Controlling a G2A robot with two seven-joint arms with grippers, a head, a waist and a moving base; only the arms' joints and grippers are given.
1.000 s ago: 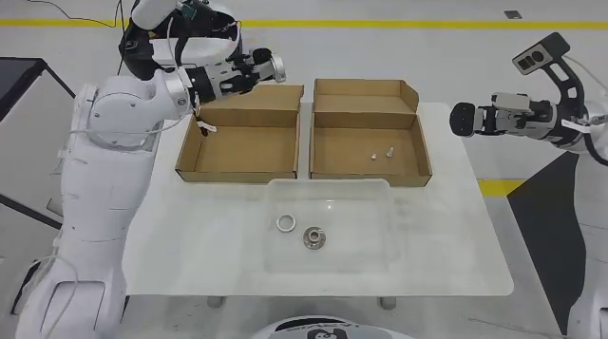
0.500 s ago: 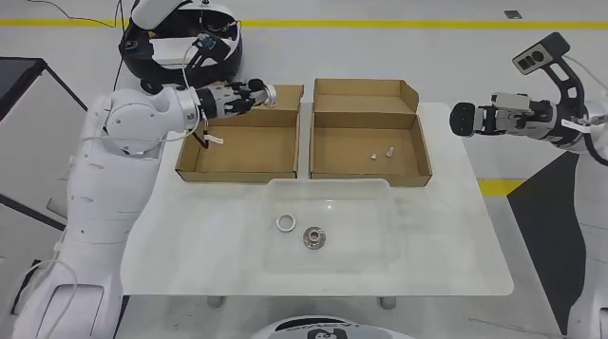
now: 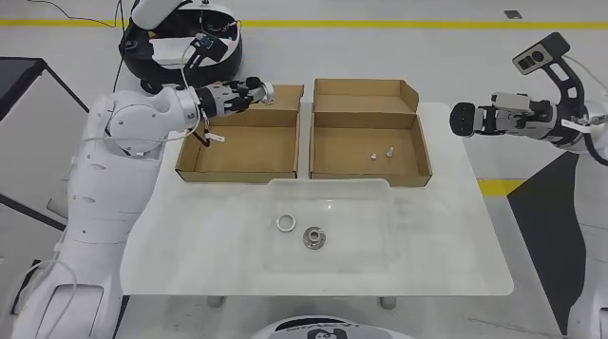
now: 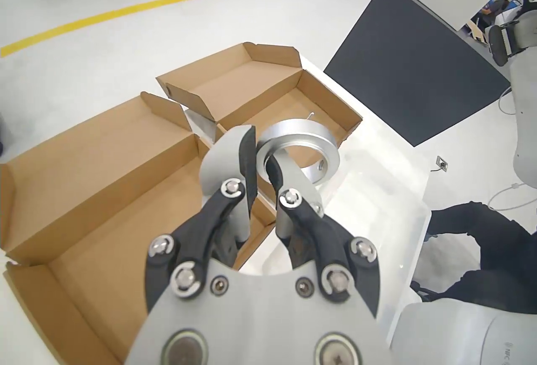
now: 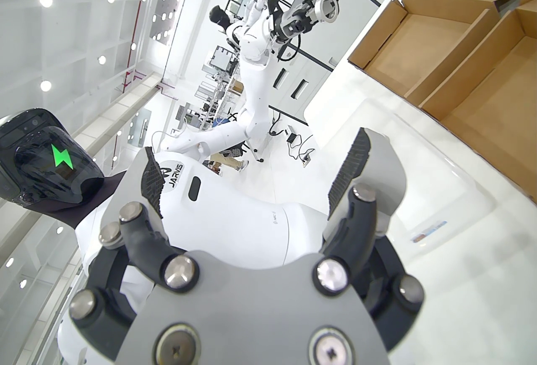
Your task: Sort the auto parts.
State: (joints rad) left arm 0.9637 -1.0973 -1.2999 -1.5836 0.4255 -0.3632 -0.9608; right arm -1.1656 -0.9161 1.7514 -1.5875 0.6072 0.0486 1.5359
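- Roughly midway, I'd say: two parts boxed, one in the air, two left in the bin.
- Left jaws are clamped shut on the rim of a metal ring [image 4: 308,131]. They hold it above the back flap of the left cardboard box [image 3: 237,154], toward that box's 1 o'clock corner.
- Left box sits at 10 o'clock on the surface [image 3: 456,244]. No parts are visible inside it, and it is probably the ring's drop target.
- Right cardboard box [image 3: 342,149] is at 1 o'clock, side by side with the left one. It holds two small silver parts [image 3: 375,157], close together near the middle of its floor.
- Clear bin [image 3: 328,182] is at 6 o'clock, just beside the boxes' near walls. It holds a smaller ring [image 3: 284,221] and a flanged round part [image 3: 313,236], near each other toward the bin's 9 o'clock side.
- Right jaws are spread wide with nothing in them, off the surface's edge at 2 o'clock.
- Left to do: release the held ring, then pick and sort the two bin parts.
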